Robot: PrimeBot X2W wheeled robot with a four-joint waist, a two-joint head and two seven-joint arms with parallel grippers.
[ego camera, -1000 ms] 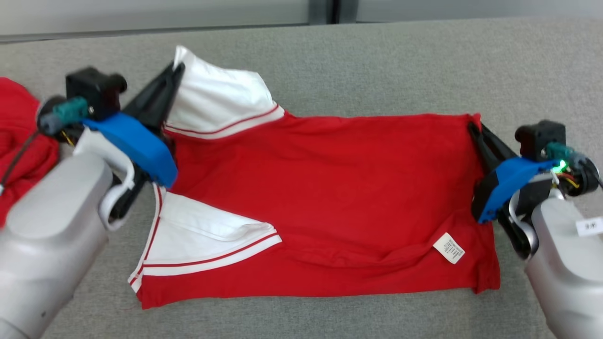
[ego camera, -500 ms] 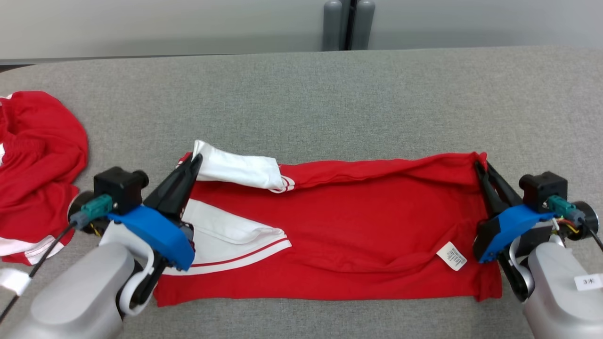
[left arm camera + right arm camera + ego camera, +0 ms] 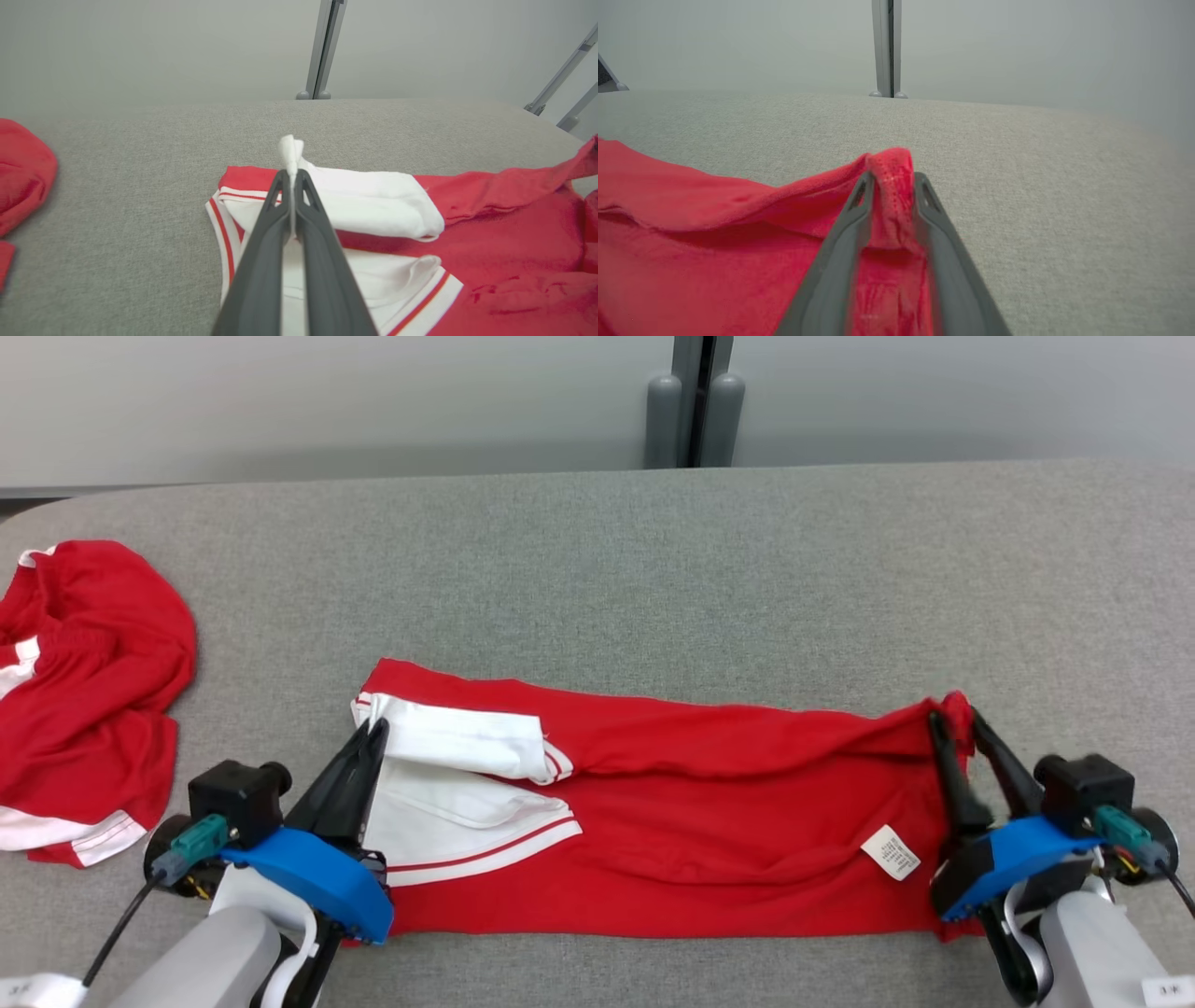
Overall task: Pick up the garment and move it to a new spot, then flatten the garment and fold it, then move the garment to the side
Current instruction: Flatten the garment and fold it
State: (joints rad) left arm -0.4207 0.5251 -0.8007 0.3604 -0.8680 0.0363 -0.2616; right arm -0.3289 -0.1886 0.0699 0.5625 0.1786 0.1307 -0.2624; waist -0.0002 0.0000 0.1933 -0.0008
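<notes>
At eight o'clock the left gripper (image 3: 372, 733) is clenching a sleeve (image 3: 457, 742) of the garment (image 3: 709, 821), lying folded lengthwise at six. At four, the right gripper (image 3: 954, 717) is standing released around its hem (image 3: 889, 186). Further folding and moving aside are likely remaining.

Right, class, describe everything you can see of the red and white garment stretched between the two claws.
The garment is a red jersey-like top with white sleeves edged in red stripes and a white care label. It lies stretched left to right, folded over itself and slightly wrinkled, on the grey fabric table. The left claw is shut on a white sleeve edge; the right claw stands parted around the red hem corner.
</notes>
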